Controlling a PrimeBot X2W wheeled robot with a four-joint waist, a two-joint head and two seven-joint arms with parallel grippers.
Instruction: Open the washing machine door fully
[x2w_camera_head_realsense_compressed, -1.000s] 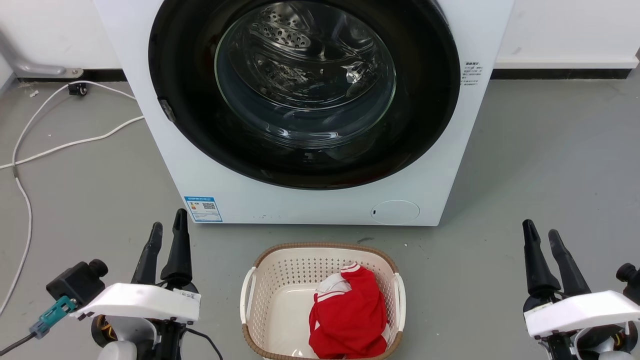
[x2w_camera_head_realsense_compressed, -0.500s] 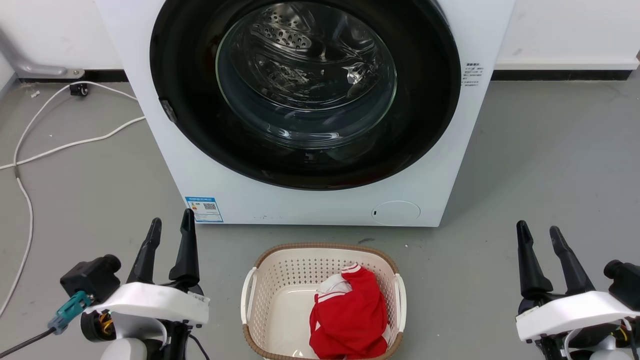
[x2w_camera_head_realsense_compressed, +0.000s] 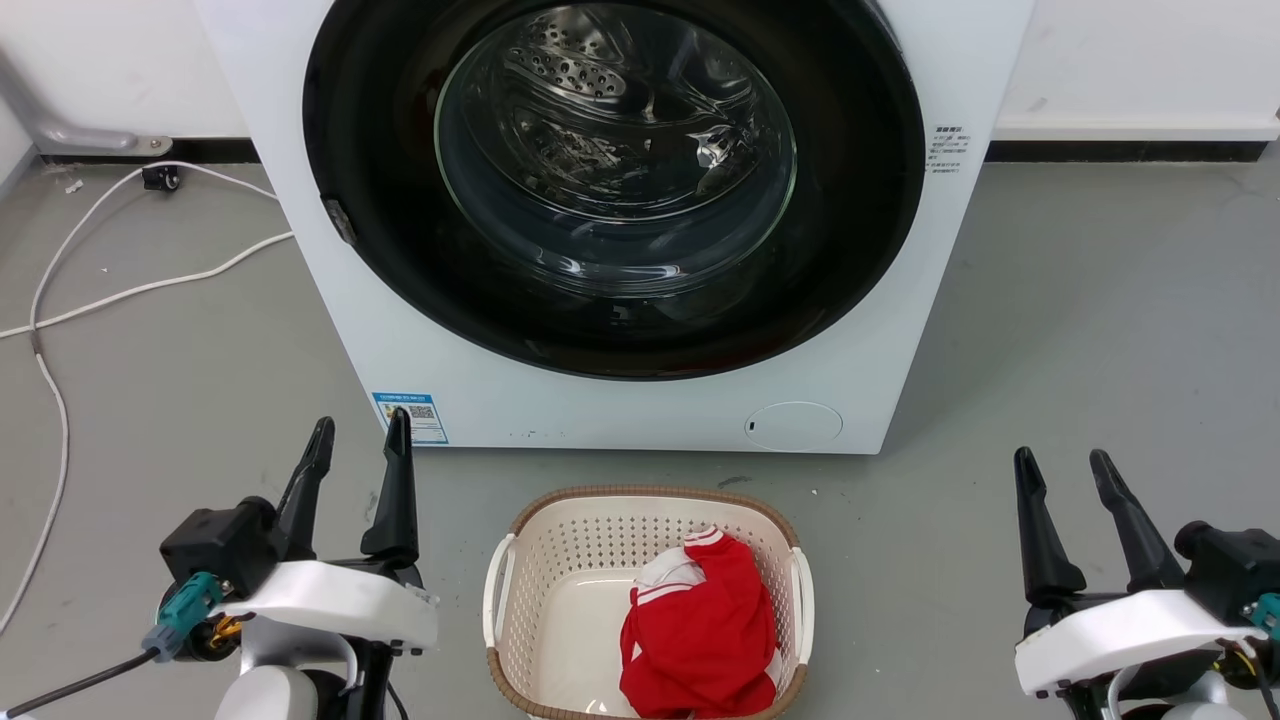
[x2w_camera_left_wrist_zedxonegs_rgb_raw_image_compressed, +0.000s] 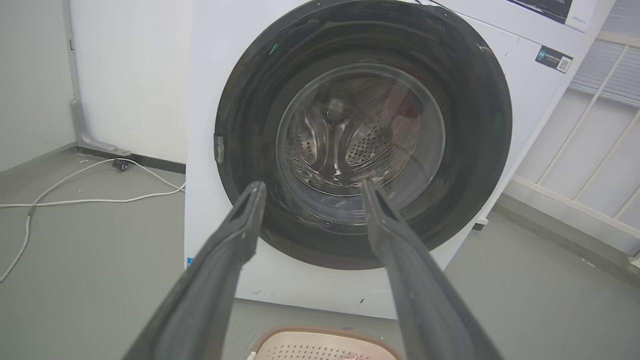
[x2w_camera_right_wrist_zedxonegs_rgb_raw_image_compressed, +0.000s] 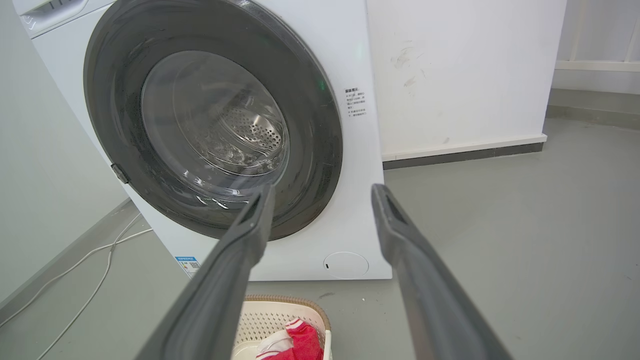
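The washing machine door (x2w_camera_head_realsense_compressed: 860, 200) is a big glossy black round with a clear glass bowl at its centre, lying flush against the white washing machine (x2w_camera_head_realsense_compressed: 900, 350). A small grey catch (x2w_camera_head_realsense_compressed: 338, 220) sits on its left rim. The door also faces me in the left wrist view (x2w_camera_left_wrist_zedxonegs_rgb_raw_image_compressed: 470, 130) and the right wrist view (x2w_camera_right_wrist_zedxonegs_rgb_raw_image_compressed: 310, 130). My left gripper (x2w_camera_head_realsense_compressed: 361, 425) (x2w_camera_left_wrist_zedxonegs_rgb_raw_image_compressed: 313, 186) is open, low on the left, its tips near the machine's lower left corner. My right gripper (x2w_camera_head_realsense_compressed: 1062, 458) (x2w_camera_right_wrist_zedxonegs_rgb_raw_image_compressed: 324, 190) is open at the lower right, apart from the machine. Neither holds anything.
A cream laundry basket (x2w_camera_head_realsense_compressed: 520, 560) with a red and white garment (x2w_camera_head_realsense_compressed: 700, 630) stands on the grey floor just before the machine, between my arms. White cables (x2w_camera_head_realsense_compressed: 130, 290) trail over the floor to the left. A wall runs behind the machine.
My left gripper has moved right and forward towards the machine's lower left corner, and it has turned. My right gripper has shifted left and also turned. The door has not moved.
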